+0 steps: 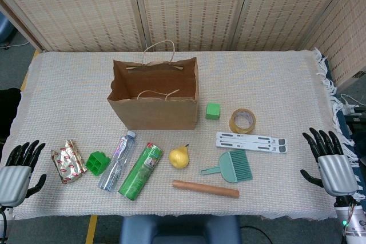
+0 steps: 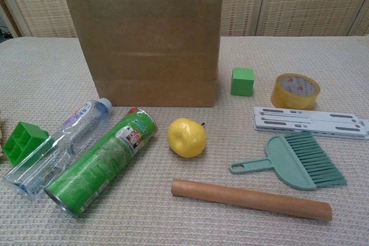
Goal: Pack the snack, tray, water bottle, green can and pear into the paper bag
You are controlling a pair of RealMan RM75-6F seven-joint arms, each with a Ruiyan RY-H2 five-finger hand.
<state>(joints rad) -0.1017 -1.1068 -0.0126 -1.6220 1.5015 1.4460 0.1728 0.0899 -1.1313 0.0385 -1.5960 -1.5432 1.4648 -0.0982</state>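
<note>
The shiny foil snack packet (image 1: 68,161) lies at the desk's front-left corner, just beside the empty, spread left robot hand (image 1: 18,171); the right robot hand (image 1: 330,163), likewise spread and empty, sits well apart.

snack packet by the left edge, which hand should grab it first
Left. The snack lies at the table's left end, right beside the open left hand. The right hand rests at the far right edge, with the brush and rolling pin between.

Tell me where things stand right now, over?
Left hand and right hand open, holding nothing. Snack, tray, water bottle, green can, pear all lying outside paper bag. Bag mouth unobstructed.
</note>
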